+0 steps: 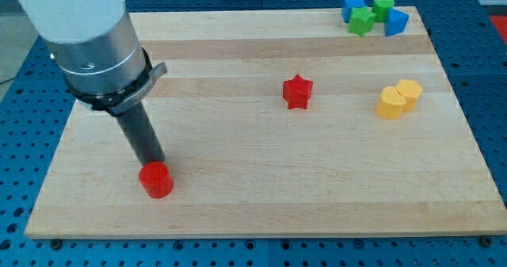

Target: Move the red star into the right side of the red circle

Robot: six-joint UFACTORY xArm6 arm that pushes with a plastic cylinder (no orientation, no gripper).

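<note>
**Wooden board with a red star near the middle**

Wooden board point(238, 53) holds the red star point(297, 92). Far off toward the view's bottom left from the star sits the red circle point(156, 180). My tip point(158, 165) touches the circle's top edge. It is a plain rod with no pincer.

Right of the star sit two yellow blocks point(398, 99). Up at the view's top right of the star are blue blocks point(353, 7) and green blocks point(362, 20).

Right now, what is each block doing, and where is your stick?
my tip: down on the board, just behind the red circle
red circle: flat, near the view's bottom left
red star: flat, alone mid-board
yellow blocks: two, touching
blue and green blocks: four, bunched at the top right corner
</note>
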